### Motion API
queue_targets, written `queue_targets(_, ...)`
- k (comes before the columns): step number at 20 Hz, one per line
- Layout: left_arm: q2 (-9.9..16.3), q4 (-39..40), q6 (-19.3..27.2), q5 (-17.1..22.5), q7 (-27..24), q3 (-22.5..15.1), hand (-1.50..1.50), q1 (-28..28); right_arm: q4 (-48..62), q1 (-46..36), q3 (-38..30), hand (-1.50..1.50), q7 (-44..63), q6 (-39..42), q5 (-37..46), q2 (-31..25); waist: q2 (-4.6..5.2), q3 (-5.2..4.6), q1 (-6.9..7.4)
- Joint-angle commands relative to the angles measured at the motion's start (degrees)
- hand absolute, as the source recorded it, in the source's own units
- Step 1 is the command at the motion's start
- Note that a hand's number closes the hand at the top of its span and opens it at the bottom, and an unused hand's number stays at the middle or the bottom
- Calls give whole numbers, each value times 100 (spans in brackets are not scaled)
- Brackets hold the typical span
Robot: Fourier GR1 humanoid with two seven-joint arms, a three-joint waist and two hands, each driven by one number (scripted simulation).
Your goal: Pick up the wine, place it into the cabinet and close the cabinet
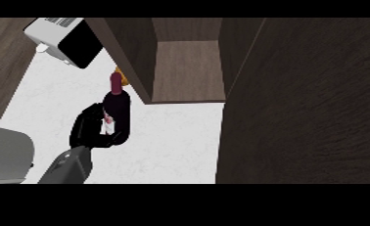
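Note:
The wine bottle (116,106) is dark with a red cap and a small white label, and it stands upright over the white counter (173,142), just left of the cabinet. My left hand (89,126) is curled round its lower body, with the grey forearm coming in from the lower left. The cabinet (188,68) is open and its wooden shelf shows bare inside. Its dark door (296,102) is swung out and fills the right side of the view. My right hand does not show.
A white appliance with a black front (66,41) sits at the back left. Something small and orange (121,76) peeks out behind the bottle's neck. A grey object (14,154) lies at the lower left edge.

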Motion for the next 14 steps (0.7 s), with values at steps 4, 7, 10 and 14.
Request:
queue_targets(4, -55, -379, 230, -584, -950, -554, 150, 489, -450, 313, -86, -150, 82, 117, -406, -82, -25, 9, 71)
queue_targets(7, -222, -842, 652, -761, -1195, -772, 150, 885, -757, 487, 179, -150, 124, 67, -190, -34, -46, 12, 104)
queue_targets(10, -206, -1510, 1300, -880, -690, -923, 150, 790, -24, 165, 315, -150, -184, -70, 195, 214, -49, 16, 152)
queue_targets(14, -246, -2154, 1654, -1017, -104, -1135, 150, 961, -544, 613, -99, -150, -118, 192, -335, -118, -54, 19, 135)
